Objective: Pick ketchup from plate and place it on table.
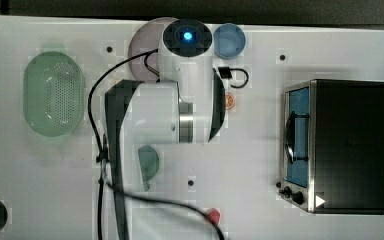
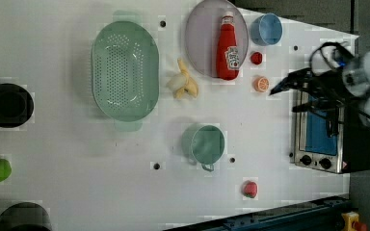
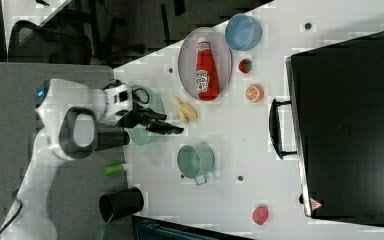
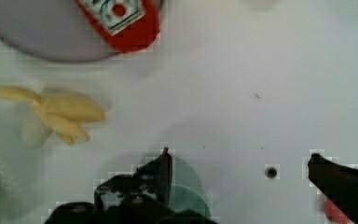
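The ketchup [image 2: 228, 48] is a slim red bottle with a whitish label. It lies flat on the pale lilac-grey plate [image 2: 200, 43], also seen in the right view as ketchup [image 3: 206, 70] on plate [image 3: 187, 60]. My gripper [image 4: 240, 163] is open with nothing between its fingers [image 4: 164, 168]. It hangs above the white table [image 4: 242, 93], apart from the bottle, whose base [image 4: 126, 23] and the plate's rim [image 4: 37, 44] show in the wrist view. The right view shows the gripper [image 3: 172, 129] raised near the green cup. In the top view the arm hides most of the plate [image 1: 142, 45].
A peeled banana [image 2: 183, 82] lies beside the plate. Around it are a green perforated basket [image 2: 125, 70], a blue bowl [image 2: 266, 29], a small red fruit [image 2: 256, 58], an orange slice [image 2: 262, 84], a green cup [image 2: 204, 143], a red strawberry-like lump [image 2: 250, 188] and a toaster oven [image 1: 347, 145].
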`<state>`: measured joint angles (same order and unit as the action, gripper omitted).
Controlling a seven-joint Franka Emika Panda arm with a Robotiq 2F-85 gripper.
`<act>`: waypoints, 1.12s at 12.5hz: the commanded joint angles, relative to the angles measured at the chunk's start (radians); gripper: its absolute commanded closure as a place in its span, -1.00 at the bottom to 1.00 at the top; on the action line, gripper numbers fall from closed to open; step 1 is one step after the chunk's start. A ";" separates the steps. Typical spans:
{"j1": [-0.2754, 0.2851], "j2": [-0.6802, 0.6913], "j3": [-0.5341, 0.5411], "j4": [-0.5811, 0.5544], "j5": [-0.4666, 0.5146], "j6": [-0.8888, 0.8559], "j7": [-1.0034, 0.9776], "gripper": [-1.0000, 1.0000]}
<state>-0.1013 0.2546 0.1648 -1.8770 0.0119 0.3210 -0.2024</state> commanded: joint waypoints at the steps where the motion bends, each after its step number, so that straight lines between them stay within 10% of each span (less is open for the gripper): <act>1: -0.007 0.046 -0.002 0.100 -0.005 0.059 -0.207 -1.00; 14: 0.057 0.484 -0.002 0.330 -0.180 0.405 -0.384 -1.00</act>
<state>-0.0555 0.7188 0.1626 -1.5723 -0.1654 0.7222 -0.5464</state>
